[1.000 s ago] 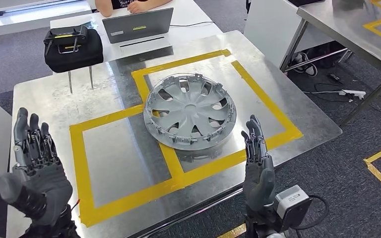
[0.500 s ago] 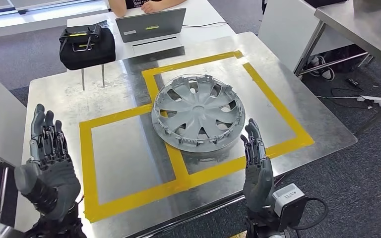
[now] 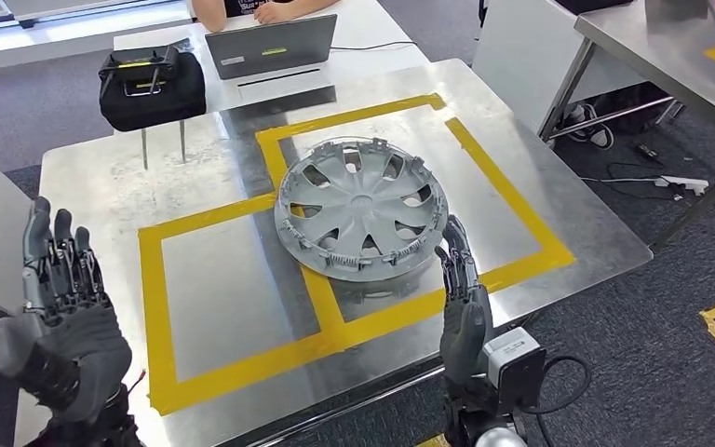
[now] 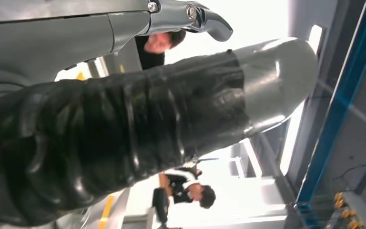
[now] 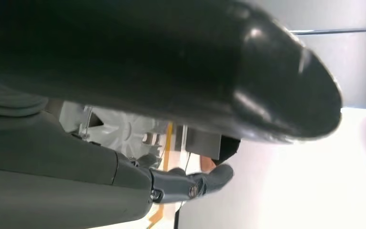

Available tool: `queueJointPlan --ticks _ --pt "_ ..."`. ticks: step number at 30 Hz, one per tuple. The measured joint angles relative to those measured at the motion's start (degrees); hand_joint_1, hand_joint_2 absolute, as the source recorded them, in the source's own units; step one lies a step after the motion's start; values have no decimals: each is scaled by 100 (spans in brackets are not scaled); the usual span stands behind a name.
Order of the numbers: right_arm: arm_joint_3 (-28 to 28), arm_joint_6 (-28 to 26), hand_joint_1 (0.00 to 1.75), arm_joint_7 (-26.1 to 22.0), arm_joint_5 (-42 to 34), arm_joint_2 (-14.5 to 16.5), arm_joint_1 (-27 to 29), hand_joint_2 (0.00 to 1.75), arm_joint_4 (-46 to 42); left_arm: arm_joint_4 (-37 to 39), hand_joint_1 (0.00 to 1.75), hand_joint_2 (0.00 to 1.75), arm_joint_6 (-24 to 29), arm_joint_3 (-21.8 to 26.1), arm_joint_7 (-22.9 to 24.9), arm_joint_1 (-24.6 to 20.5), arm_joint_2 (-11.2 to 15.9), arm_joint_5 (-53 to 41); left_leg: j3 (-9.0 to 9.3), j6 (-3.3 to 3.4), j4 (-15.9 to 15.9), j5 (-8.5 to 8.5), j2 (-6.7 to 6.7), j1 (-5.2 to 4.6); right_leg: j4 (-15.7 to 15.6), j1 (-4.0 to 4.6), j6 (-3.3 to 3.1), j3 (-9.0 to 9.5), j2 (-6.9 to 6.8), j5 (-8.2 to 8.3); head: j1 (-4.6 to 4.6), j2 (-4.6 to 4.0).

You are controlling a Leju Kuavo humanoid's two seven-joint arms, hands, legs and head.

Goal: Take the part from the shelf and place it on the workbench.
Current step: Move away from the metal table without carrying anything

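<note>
- Centrally, the grey hubcap [image 3: 361, 207] lies flat on the steel workbench [image 3: 559, 223], overlapping the yellow tape [image 3: 154, 307] lines.
- Just beside the hubcap's near rim, the right hand [image 3: 462, 298] stands upright, fingers straight, holding nothing.
- Well apart from the hubcap, the left hand [image 3: 60, 312] is raised, fingers spread, empty.
- Beyond the hubcap sit a laptop [image 3: 270, 45] and black case [image 3: 152, 86]; their labels are unreadable.

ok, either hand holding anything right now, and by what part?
Nothing held. The left hand is raised with fingers apart, the right hand upright with fingers close together. The hubcap lies on the workbench, right fingertips close beside its rim.
</note>
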Motion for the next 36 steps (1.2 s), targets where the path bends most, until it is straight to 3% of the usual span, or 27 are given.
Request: queueJointPlan --ticks 2,3,6,7,8,9,11,13,16,18,19,21,23,24,25,27,29,31,33,34,36 --pt "7 -37 0 40 33 0 -6 0 -2 2 0 0 -7 -1 -27 -16 0 52 4 59 -21 46 -71 13 42 -11 66 -40 -27 -34 14 0" --pt "9 -50 0 51 44 -1 -12 0 -4 4 0 0 -10 -2 -40 -24 -1 68 5 90 -36 69 -102 27 169 -17 99 -104 6 -126 31 0" --pt "13 -73 0 76 61 -4 -27 0 -6 20 0 0 -20 -5 -73 -52 -5 110 -19 146 -49 107 -197 37 1154 -36 162 -543 144 -640 144 0" --pt "14 -77 0 87 63 -6 -25 0 -5 30 0 0 -21 -7 -78 -54 -5 119 -33 155 -44 114 -234 31 1471 -38 168 -684 156 -746 179 0" --pt "15 -80 0 98 68 -7 -21 0 -5 38 0 0 -21 -8 -81 -54 -4 123 -46 160 -38 119 -275 24 1610 -36 163 -746 164 -748 205 0" --pt "17 -81 0 109 73 -8 -19 0 -4 46 0 0 -20 -9 -83 -54 -4 126 -54 163 -30 122 -319 16 1535 -32 145 -707 174 -649 229 -1" --pt "21 -81 0 127 84 -8 -26 0 -4 53 0 0 -19 -12 -87 -55 -5 131 -57 158 -18 128 -407 6 832 -19 63 -367 273 -281 278 -1" --pt "29 -81 0 135 97 -8 -40 0 -5 56 0 0 -20 -14 -95 -61 -7 134 -83 125 -6 146 -479 -1 181 -9 -25 -40 420 -88 297 0" --pt "38 -81 0 138 114 -7 -51 0 -7 62 0 0 -21 -17 -103 -72 -6 137 -147 22 -9 205 -573 26 -27 14 -75 87 432 -51 311 0" --pt "45 -81 0 139 117 -2 -58 0 -6 65 0 0 -20 -20 -108 -76 -4 137 -221 -39 63 147 -512 17 -122 -15 -111 122 353 17 304 0" --pt "50 -81 0 139 118 1 -64 0 -5 67 0 0 -19 -22 -112 -85 -3 137 -315 -67 247 25 -431 14 -172 -38 -127 138 305 48 271 0" --pt "57 -81 0 140 118 2 -68 0 -4 77 0 0 -18 -30 -117 -102 -3 137 -633 -129 937 -336 -259 48 -196 -51 -147 127 212 69 194 0" --pt "60 -81 0 140 116 2 -62 0 -1 93 0 0 -11 -35 -117 -104 -2 138 -880 -183 1508 -529 -207 90 -186 -58 -142 96 115 76 148 0" --pt "62 -81 0 140 114 2 -59 0 1 101 0 0 -8 -36 -117 -103 -1 138 -858 -203 1508 -480 -191 105 -179 -65 -133 86 68 77 126 0" --pt "64 -81 0 139 112 3 -59 0 2 107 0 0 -4 -36 -117 -105 0 139 -711 -218 1278 -344 -164 120 -168 -75 -116 80 24 76 103 0" --pt "68 -81 0 134 108 2 -61 0 2 114 0 0 -3 -38 -117 -119 -1 139 -250 -242 515 -79 -32 125 -119 -79 -54 67 -52 53 48 0" --pt "72 -81 0 130 108 1 -75 0 2 120 0 0 -3 -44 -118 -145 -2 139 22 -187 68 -23 58 102 -59 -62 30 38 -112 28 10 0" --pt "81 -81 0 127 108 1 -91 0 2 127 0 0 -3 -48 -118 -158 1 139 27 -85 37 -34 5 80 -38 -57 98 22 -182 30 27 0" --pt "95 -81 0 125 108 1 -102 0 2 131 0 0 -4 -49 -117 -159 0 139 2 -13 38 -2 -74 87 61 -77 167 -45 -142 -52 73 0" --pt "101 -81 0 124 108 1 -108 0 2 132 0 0 -5 -50 -117 -162 -2 139 -6 20 33 17 -114 94 241 -84 194 -132 -67 -177 103 0" --pt "110 -81 0 123 107 -1 -114 0 3 135 0 0 -13 -51 -116 -166 -4 140 -37 66 34 45 -190 84 910 -84 207 -433 100 -543 188 0"
